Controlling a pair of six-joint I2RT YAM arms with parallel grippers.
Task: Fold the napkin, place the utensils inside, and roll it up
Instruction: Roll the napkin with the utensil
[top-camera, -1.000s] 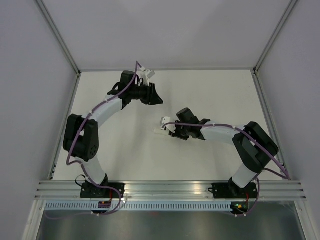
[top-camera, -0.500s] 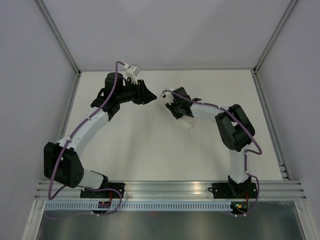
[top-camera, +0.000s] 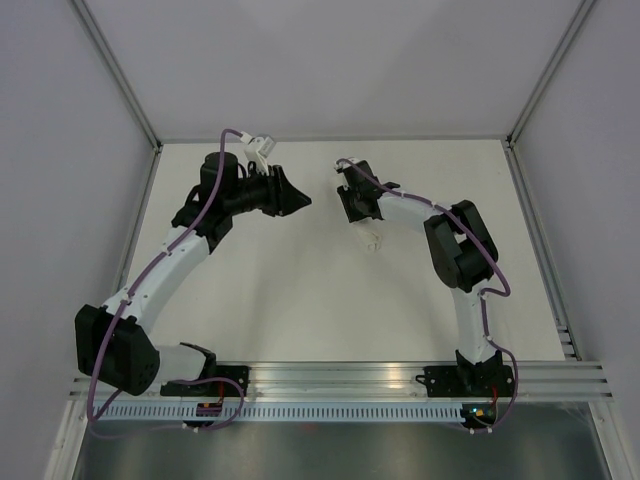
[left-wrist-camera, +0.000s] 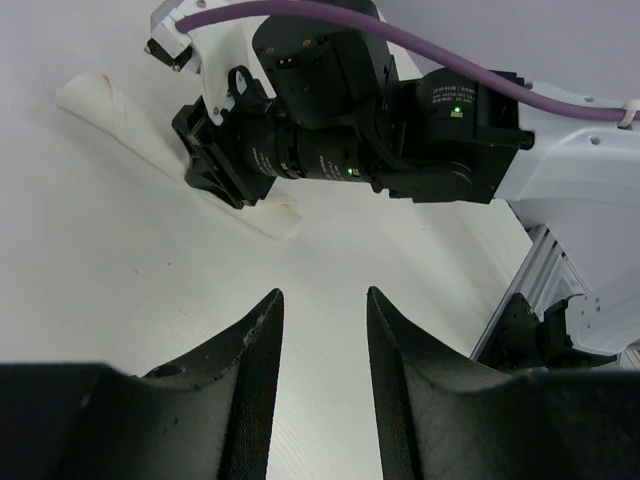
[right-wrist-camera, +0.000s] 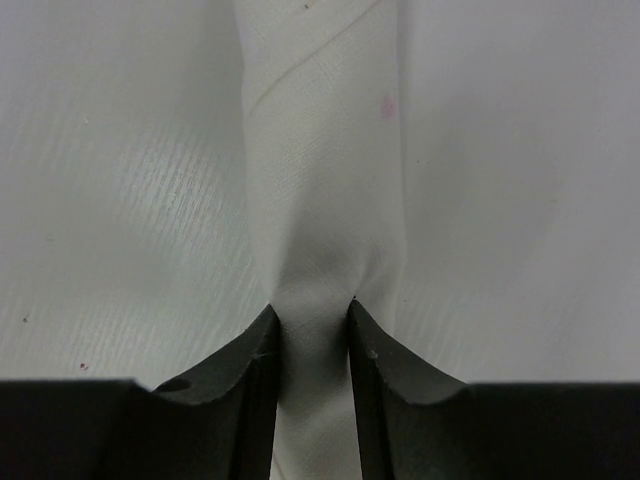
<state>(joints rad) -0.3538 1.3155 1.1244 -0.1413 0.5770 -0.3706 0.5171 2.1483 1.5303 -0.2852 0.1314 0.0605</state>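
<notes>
Right now the napkin (right-wrist-camera: 320, 180) is already a tight roll lying on the table (top-camera: 300, 300), and the right gripper (right-wrist-camera: 312, 325) has it: jaws nearly closed, cloth bunched in the narrow gap. From that wrist the roll's long axis runs straight 12-to-6, dead on the finger line. In the top view it runs roughly 11-to-5, with the free end poking out at 5 o'clock of the right gripper. The left gripper (left-wrist-camera: 321, 300) is part open and empty, near the roll at its 9 o'clock and aimed at it. Right is the nearer arm, since it's in contact. Utensils not visible, probably inside the roll, can't confirm. Versus 1 s ago: the right arm has swung the roll from table centre out toward 12 o'clock. The left arm has folded back, elbow dropped toward 7 o'clock, gripper raised.
</notes>
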